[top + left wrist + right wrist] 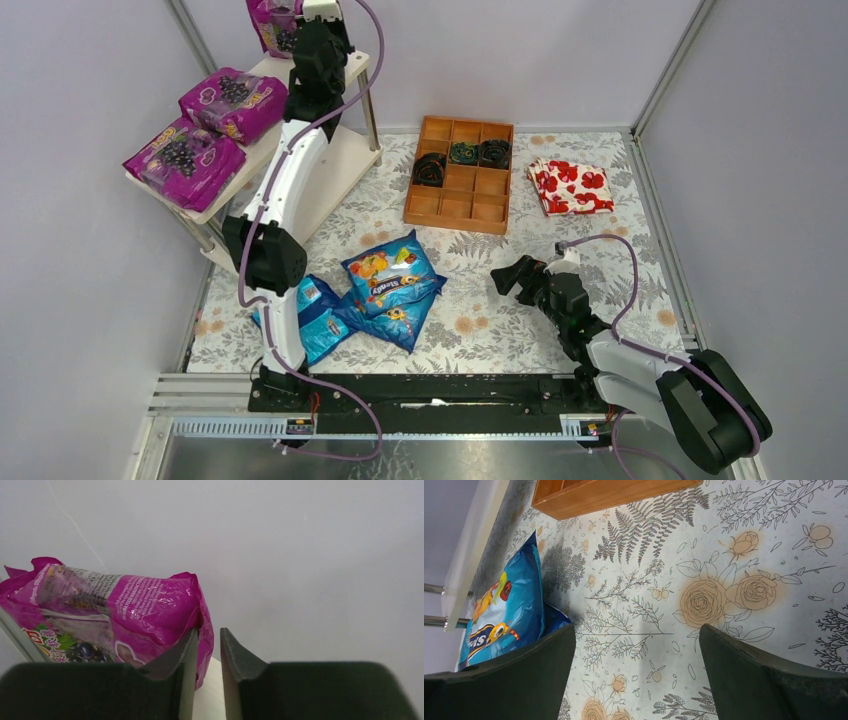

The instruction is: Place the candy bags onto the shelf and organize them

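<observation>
- Three magenta candy bags (232, 103) up on the shelf (340, 170): two lying overlapped toward the left end of the top board, the third upright at the far end.
- Left pincer (207, 635) raised at that far end, jaws narrow with only a slim gap and nothing between them.
- Upright bag (125, 610) pressed against the outer side of one finger, not gripped.
- Three blue candy bags (388, 270) down on the floral bench (560, 330), overlapping in a heap just in front of the shelf and beside the left arm's base.
- Right pincer (636, 640) low over the bench, jaws spread wide and empty, pointing toward the blue heap yet apart from it.
- Orange-brown tray (460, 205) and folded flowered cloth (570, 187) side by side at the bench's far side, well apart from both pincers.
</observation>
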You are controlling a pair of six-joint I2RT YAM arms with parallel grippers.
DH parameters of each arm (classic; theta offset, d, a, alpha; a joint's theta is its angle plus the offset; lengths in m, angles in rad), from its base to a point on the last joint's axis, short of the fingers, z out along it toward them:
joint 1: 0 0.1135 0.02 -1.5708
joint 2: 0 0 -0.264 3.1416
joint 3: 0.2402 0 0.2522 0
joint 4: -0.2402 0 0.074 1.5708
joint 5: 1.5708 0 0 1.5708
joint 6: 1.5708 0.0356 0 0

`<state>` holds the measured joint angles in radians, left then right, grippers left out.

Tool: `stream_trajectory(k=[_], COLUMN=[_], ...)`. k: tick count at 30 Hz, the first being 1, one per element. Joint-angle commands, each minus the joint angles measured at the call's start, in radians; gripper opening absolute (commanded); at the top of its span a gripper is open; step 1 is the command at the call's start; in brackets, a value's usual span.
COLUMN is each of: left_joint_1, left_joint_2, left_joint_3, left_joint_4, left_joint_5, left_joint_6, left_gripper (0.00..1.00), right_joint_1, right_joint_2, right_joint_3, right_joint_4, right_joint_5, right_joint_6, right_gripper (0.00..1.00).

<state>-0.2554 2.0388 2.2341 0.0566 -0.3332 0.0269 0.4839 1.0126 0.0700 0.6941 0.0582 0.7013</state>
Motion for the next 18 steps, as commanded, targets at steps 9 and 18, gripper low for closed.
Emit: stream_trajectory(k=[9,18], left_joint_1=[0.009,0.029], left_joint_2=[-0.139,-0.343], left_joint_3=[-0.139,-0.385], left_joint_4=[0.029,0.11], left_joint_5=[-0.036,0.013], left_joint_6=[-0.08,-0.192], left_gripper=[0.0,0.0], right_joint_1=[-0.002,-0.003], right_joint_2=[0.007,-0.002], right_joint_3=[0.028,0.022], right_joint_4=[0.045,0.048], right_joint_5=[-0.012,-0.014], right_joint_6=[-0.005,-0.006], right_gripper=[1.0,1.0])
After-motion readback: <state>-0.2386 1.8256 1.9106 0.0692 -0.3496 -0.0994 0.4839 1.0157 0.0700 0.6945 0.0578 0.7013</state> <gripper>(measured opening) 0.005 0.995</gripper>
